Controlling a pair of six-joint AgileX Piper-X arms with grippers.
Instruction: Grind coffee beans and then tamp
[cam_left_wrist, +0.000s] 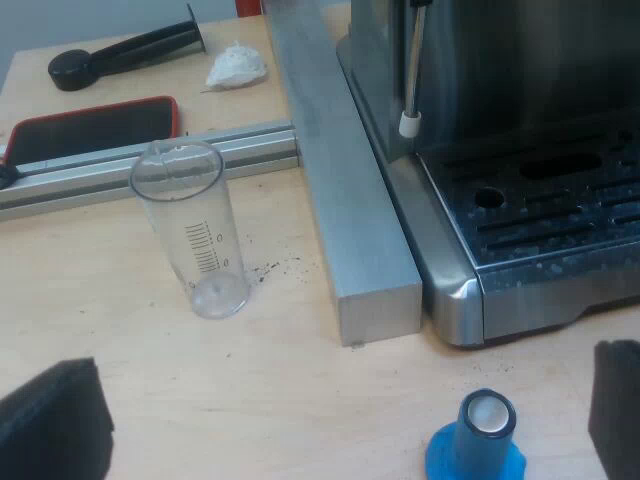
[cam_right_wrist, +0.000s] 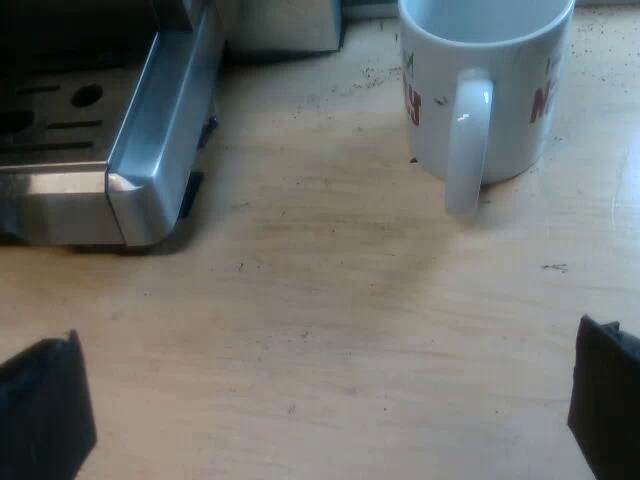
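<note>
Left gripper (cam_left_wrist: 338, 405) hangs low over the pale wooden table (cam_left_wrist: 200, 380). Its jaws are spread wide and it isn't gripping anything.

Going across:
- A black plastic tool with a round end (cam_left_wrist: 115, 55) lies flat, far off.
- Nearer in, a dark flat slab with a red rim (cam_left_wrist: 95, 130) sits right against a thin aluminium rail (cam_left_wrist: 150, 165).
- The clear plastic measuring glass (cam_left_wrist: 195, 235) stands upright just beside that rail and looks empty. There are a few dark coffee specks (cam_left_wrist: 275, 268) on the wood at its foot.
- A crumpled white wad (cam_left_wrist: 238, 65) lies near the black tool.
- A thick square aluminium bar (cam_left_wrist: 345, 180) runs along the side of the stainless steel espresso machine (cam_left_wrist: 450, 290). It's either touching or a hair off, I honestly can't tell.
- A thin steam wand with a white tip (cam_left_wrist: 410, 120) hangs over the machine's slotted drip tray (cam_left_wrist: 560, 200).
- The blue tamper with a shiny metal disc on top (cam_left_wrist: 480, 430) stands upright on the table near the machine's front corner. It sits between the spread fingers and touches neither.

Right gripper (cam_right_wrist: 322, 400) is much the same, with its jaws wide apart, holding nothing, over bare wood. A corner of the machine's tray is close by. The white ceramic mug with red lettering (cam_right_wrist: 485, 90) stands upright, well apart from the machine, with its handle turned toward the gripper.
</note>
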